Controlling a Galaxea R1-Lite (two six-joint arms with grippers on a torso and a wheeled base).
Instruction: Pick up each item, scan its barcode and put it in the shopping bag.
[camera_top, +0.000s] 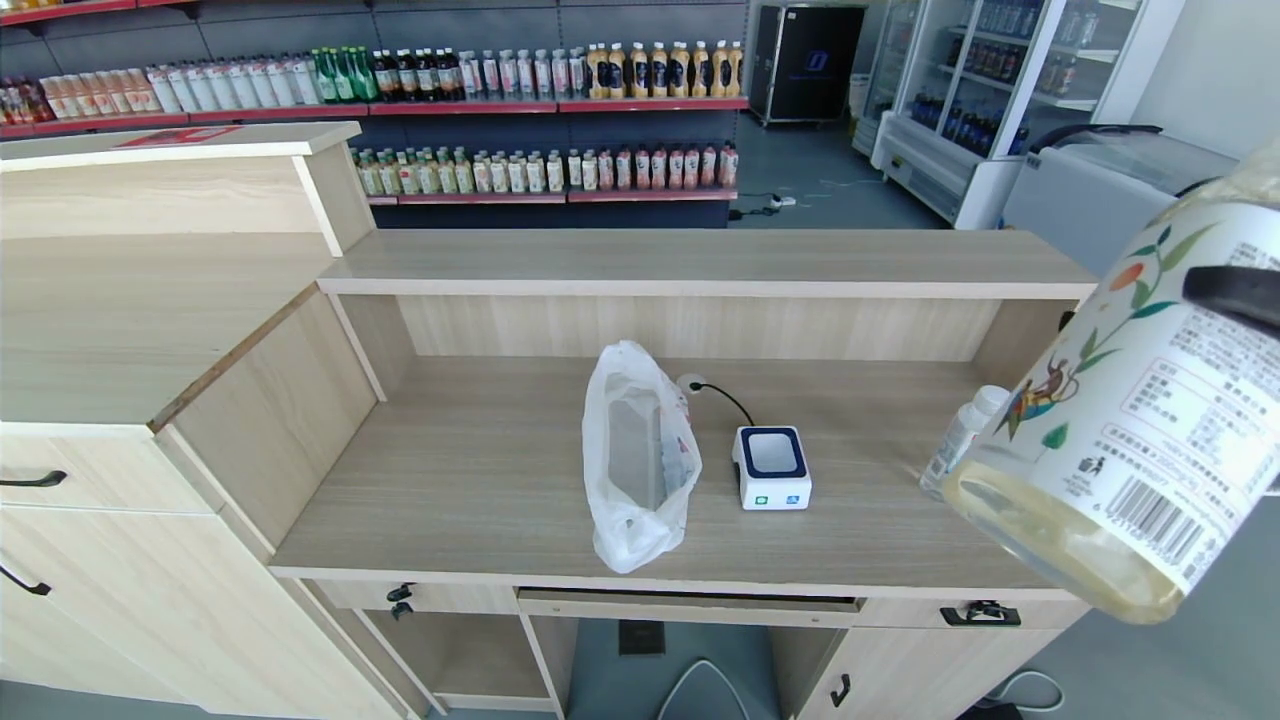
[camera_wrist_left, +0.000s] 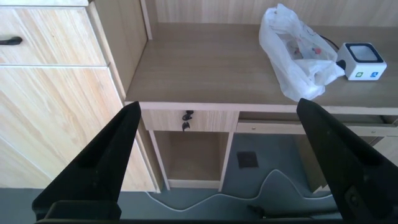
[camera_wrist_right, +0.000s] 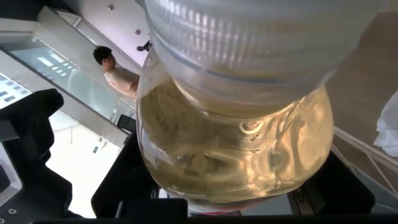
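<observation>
A large clear bottle (camera_top: 1130, 420) of pale yellow drink, with a white label and a barcode, hangs tilted in the air at the right of the counter. My right gripper is shut on it; one black finger (camera_top: 1235, 295) crosses the label. In the right wrist view the bottle's body sits between the dark fingers. The white plastic shopping bag (camera_top: 637, 455) stands open mid-counter, beside the small white scanner (camera_top: 772, 466). A smaller clear bottle (camera_top: 960, 440) stands right of the scanner. My left gripper (camera_wrist_left: 217, 168) is open and empty, low in front of the counter's left end.
The wooden counter (camera_top: 480, 480) has a raised back ledge (camera_top: 700, 260) and a taller cabinet (camera_top: 150, 300) on its left. The scanner's cable (camera_top: 725, 395) runs to the back wall. Drawers with black handles (camera_top: 980, 613) sit under the front edge. Store shelves (camera_top: 550, 105) and fridges stand behind.
</observation>
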